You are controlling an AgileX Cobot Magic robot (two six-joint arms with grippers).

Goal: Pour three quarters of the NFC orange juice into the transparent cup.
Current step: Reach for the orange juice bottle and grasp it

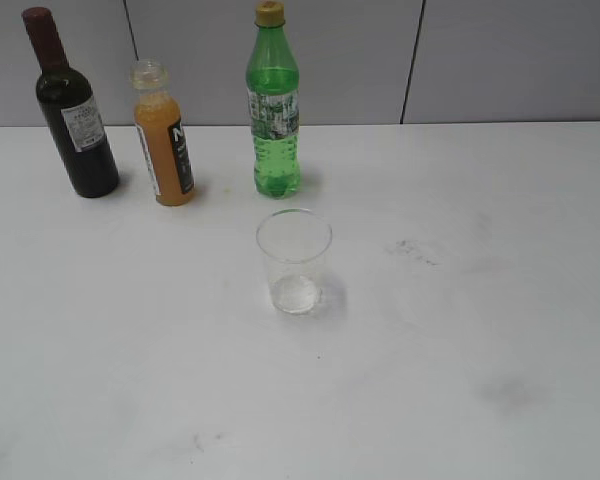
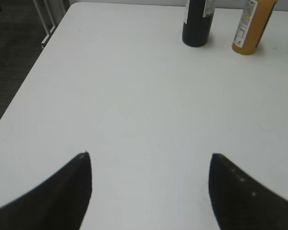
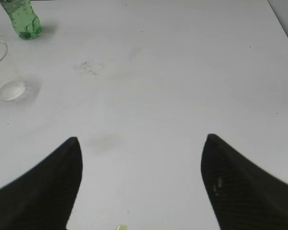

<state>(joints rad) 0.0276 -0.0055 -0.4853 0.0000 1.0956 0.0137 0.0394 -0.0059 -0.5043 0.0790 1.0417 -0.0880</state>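
The NFC orange juice bottle (image 1: 163,140) stands upright at the back left of the white table, between the two taller bottles, with no cap on its clear ribbed neck. Its lower part shows in the left wrist view (image 2: 252,26). The transparent cup (image 1: 294,261) stands empty in the middle of the table, in front of the green bottle; it shows at the left edge of the right wrist view (image 3: 5,72). My left gripper (image 2: 150,155) is open and empty, well short of the bottles. My right gripper (image 3: 141,139) is open and empty, to the right of the cup. Neither gripper shows in the exterior view.
A dark wine bottle with a red cap (image 1: 72,110) stands left of the juice. A green bottle with a yellow cap (image 1: 273,105) stands right of it. The table's left edge (image 2: 33,72) drops to a dark floor. A grey wall runs behind the table.
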